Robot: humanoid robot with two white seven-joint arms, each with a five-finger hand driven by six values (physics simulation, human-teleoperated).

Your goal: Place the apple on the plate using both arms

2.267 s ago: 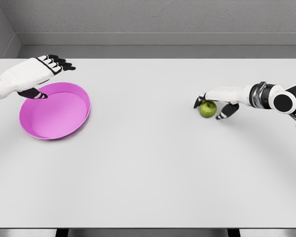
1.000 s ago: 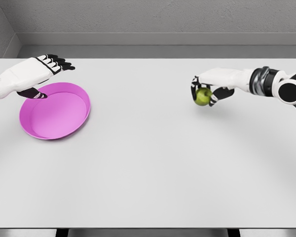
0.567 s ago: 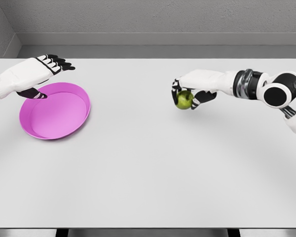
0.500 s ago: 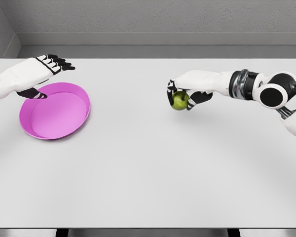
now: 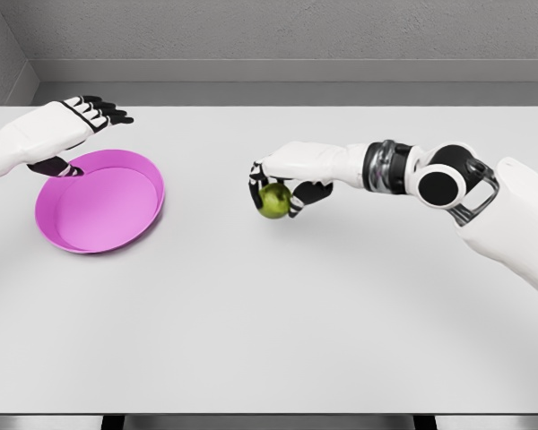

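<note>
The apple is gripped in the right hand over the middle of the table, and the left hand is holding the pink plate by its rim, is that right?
Not quite. In the head view the left hand hovers open above the pink plate, not holding its rim. The rest stands: the right hand grips the apple over the table's middle.

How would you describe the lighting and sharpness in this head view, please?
Head view: soft, even light, no glare; only a faint shadow under the apple held by the right hand; plate and left hand sharp, no blur.
</note>
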